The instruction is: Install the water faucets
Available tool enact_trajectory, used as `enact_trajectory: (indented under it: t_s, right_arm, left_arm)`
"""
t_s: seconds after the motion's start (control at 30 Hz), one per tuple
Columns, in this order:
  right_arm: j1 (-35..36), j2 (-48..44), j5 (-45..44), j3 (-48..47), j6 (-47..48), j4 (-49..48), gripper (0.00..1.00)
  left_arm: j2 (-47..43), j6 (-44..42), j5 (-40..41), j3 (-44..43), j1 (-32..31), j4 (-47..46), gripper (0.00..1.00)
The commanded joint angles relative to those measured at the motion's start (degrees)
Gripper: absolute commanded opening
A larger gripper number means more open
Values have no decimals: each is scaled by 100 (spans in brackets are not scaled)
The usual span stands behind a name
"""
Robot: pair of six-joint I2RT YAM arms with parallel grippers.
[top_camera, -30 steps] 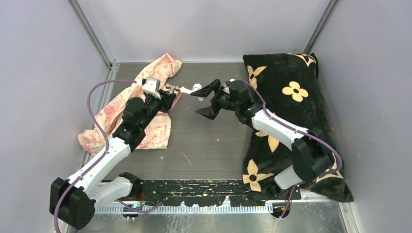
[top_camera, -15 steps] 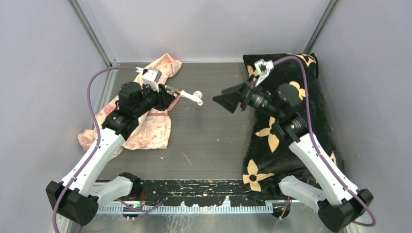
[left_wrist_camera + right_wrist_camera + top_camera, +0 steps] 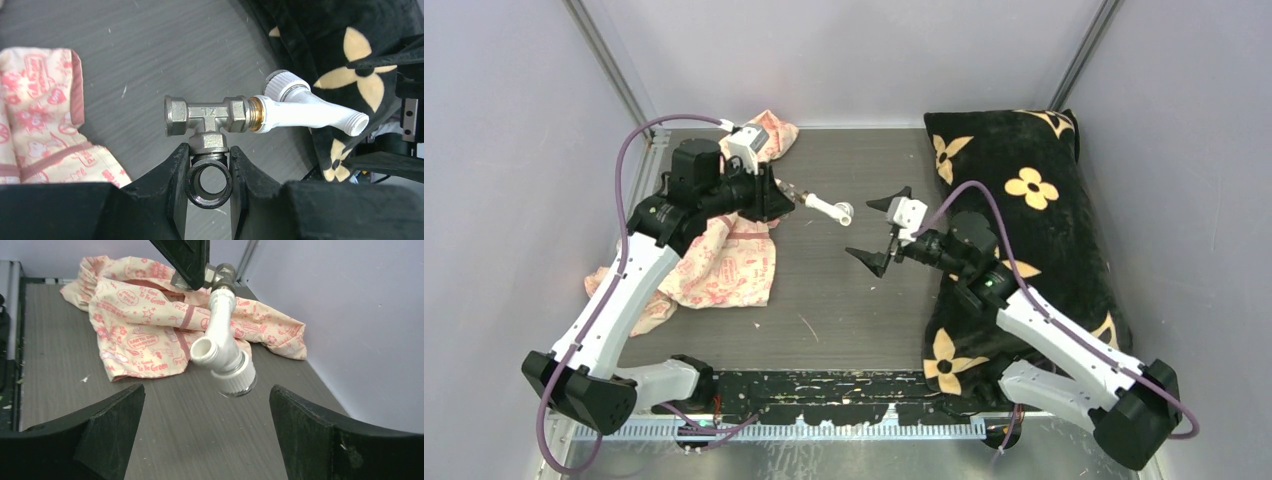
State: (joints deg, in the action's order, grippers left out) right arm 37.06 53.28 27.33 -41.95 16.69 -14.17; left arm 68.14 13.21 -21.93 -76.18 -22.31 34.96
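Observation:
The white plastic water faucet (image 3: 305, 110) is screwed by its brass thread into one end of a silver metal tee fitting (image 3: 202, 117). My left gripper (image 3: 209, 155) is shut on the tee's stem, where a dark grey ring (image 3: 208, 182) sits between the jaws. It holds the assembly above the table, as the top view shows with the faucet (image 3: 829, 207) pointing right from the left gripper (image 3: 776, 196). My right gripper (image 3: 879, 230) stands open just right of the faucet, not touching it. In the right wrist view the faucet (image 3: 222, 357) hangs ahead of the wide open right gripper (image 3: 206, 392).
A pink-patterned cloth (image 3: 724, 260) lies on the left of the dark table (image 3: 844, 300), under the left arm. A black pillow with yellow flowers (image 3: 1024, 190) fills the right side, under the right arm. Grey walls enclose the workspace.
My right arm swung up and slightly right, jaws opening wider. My left arm shifted, carrying the faucet slightly right.

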Motion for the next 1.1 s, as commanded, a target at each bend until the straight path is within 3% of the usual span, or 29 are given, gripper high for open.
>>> enact_trajectory:
  t_s: [0.0, 0.2, 0.37, 0.5, 0.57, 0.67, 0.93, 1.07]
  right_arm:
    - [263, 388, -624, -228, 898, -1155, 100]
    - [447, 974, -691, -328, 894, -1788, 99]
    - [488, 1233, -660, -558, 564, -1681, 82]
    - [495, 1364, -573, -661, 55, -1722, 62]
    - [495, 1431, -568, -687, -203, -1705, 46]
    - [491, 1494, -592, -706, -523, -1672, 3]
    - [493, 1482, -882, -782, -2233, -1617, 1]
    - [454, 1423, -1605, -1292, -3638, -572, 1]
  left_arm:
    - [2, 161, -354, -319, 27, 93, 0]
    - [-69, 138, -387, -316, 24, 46, 0]
    - [-81, 120, -403, -298, 24, 21, 0]
    - [-81, 153, -479, -219, 25, -101, 0]
    - [-81, 172, -500, -197, 27, -166, 0]
    - [-83, 190, -514, -147, 24, -250, 0]
    - [-538, 112, -609, 596, 24, -1312, 0]
    - [-956, -51, -599, 1345, 29, -2332, 0]
